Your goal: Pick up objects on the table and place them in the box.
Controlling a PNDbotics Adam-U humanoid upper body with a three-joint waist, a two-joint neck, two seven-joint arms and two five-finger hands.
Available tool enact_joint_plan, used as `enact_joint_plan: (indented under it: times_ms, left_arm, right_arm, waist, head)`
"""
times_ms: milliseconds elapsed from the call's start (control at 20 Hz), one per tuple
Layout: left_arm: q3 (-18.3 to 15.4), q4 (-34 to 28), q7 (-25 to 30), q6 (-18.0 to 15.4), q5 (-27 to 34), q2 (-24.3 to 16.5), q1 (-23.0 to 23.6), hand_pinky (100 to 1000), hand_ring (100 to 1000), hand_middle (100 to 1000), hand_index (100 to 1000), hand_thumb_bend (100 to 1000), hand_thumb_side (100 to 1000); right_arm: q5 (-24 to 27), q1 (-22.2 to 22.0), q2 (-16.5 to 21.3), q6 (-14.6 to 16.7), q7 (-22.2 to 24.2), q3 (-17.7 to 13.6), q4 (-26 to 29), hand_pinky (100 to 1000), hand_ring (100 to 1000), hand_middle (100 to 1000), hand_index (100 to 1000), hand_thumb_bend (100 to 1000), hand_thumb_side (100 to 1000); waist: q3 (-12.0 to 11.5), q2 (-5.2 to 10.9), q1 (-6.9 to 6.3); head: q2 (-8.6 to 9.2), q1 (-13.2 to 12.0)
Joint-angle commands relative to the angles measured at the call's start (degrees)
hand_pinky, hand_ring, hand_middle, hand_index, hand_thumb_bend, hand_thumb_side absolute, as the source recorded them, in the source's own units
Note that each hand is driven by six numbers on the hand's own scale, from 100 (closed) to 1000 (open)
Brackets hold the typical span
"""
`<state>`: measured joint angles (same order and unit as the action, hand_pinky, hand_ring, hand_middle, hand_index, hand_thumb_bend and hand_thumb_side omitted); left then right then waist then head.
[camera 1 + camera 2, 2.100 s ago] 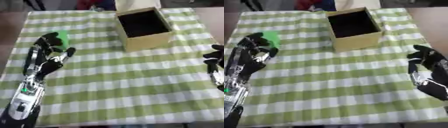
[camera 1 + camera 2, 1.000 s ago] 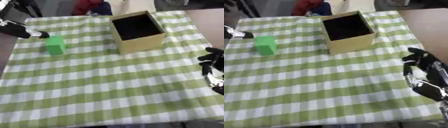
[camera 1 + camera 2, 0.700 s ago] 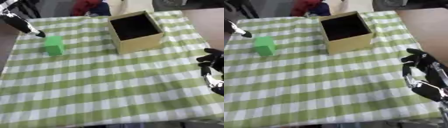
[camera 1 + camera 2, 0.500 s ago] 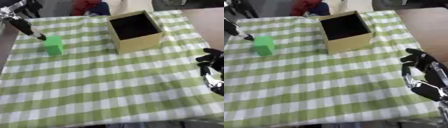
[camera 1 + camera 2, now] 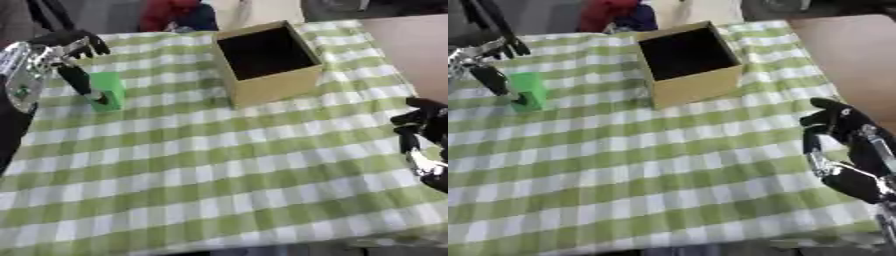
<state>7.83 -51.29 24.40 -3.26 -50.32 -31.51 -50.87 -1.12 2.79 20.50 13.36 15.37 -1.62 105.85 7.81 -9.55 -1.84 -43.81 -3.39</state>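
At the far left, the left hand [image 5: 54, 50] reaches in over the green-and-white checked tablecloth [image 5: 227, 165], its fingers spread and mostly straight, with 1 dark digit pointing down across the near face of the green block [image 5: 108, 90]. That digit looks to be touching or just beside the block, but nothing is curled round it, so the block is not held. The block stands upright on the cloth near the left edge of the table, well apart from the box [image 5: 267, 62], and it is the only loose object that shows on the table. Further right, towards the far middle, the cardboard box sits open with a dark inside; no object can be made out in it, though its floor is too dark to be sure. At the lower right, the right hand [image 5: 842, 135] hangs idle beside the table's edge, fingers up and loosely bent, holding nothing. As a judgement, the task is at its start for this block: the reach has arrived, but the grasp, the lift, the carry across to the box and the release are all left to do. With just 1 block in sight, placing it would likely finish what shows here.
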Motion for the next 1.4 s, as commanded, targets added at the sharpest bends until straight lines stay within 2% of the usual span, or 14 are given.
enact_joint_plan:
  times_ms: [50,350,550,600,800,1100,1400]
  left_arm:
    - [-1.17,1.26,0.15,-0.85,-0.90,-0.42,-1.52,733,740,707,795,810,100]
    - [-1.99,3.89,0.00,-0.69,-1.22,0.58,-1.09,714,706,661,771,747,100]
    - [-2.26,4.58,-1.39,-0.15,-1.99,0.79,-0.92,653,578,525,674,650,100]
    - [-2.36,4.36,-2.10,0.05,-2.21,0.74,-0.99,618,520,459,612,602,100]
    - [-2.76,2.32,-4.43,0.71,-2.34,0.56,-1.48,593,474,375,534,575,100]
    - [-2.43,-3.46,-5.10,0.18,-0.16,0.99,-4.91,588,473,368,532,576,100]
    - [-1.35,-6.97,-8.59,0.30,1.80,6.87,-9.29,576,481,360,526,595,100]
  right_arm:
    - [0.06,0.46,0.78,0.13,0.19,-0.05,0.60,717,771,627,889,100,234]
    - [0.01,0.58,0.58,0.10,0.27,0.03,0.58,717,772,626,889,100,236]
    - [-0.06,0.65,0.49,0.10,0.32,0.05,0.57,717,772,626,889,100,236]
    - [-0.07,0.63,0.48,0.10,0.33,0.06,0.56,717,772,626,889,100,237]
    - [-0.09,0.56,0.48,0.10,0.38,0.10,0.51,717,772,626,889,100,238]
    - [-0.01,0.28,0.61,0.15,0.68,0.40,0.37,717,772,626,889,100,238]
    - [0.56,0.86,0.58,0.21,1.99,1.82,0.29,717,772,625,889,100,242]
  waist:
    - [0.11,0.62,0.18]
    - [0.29,0.27,0.25]
    - [0.41,0.08,0.30]
    - [0.41,0.06,0.32]
    - [0.31,0.15,0.37]
    - [0.25,0.70,0.39]
    - [1.49,0.91,0.53]
  head:
    - [-0.19,0.03]
    - [-0.13,0.08]
    - [-0.17,0.17]
    - [-0.19,0.18]
    - [-0.24,0.23]
    - [-0.31,0.05]
    - [-0.31,-1.12]
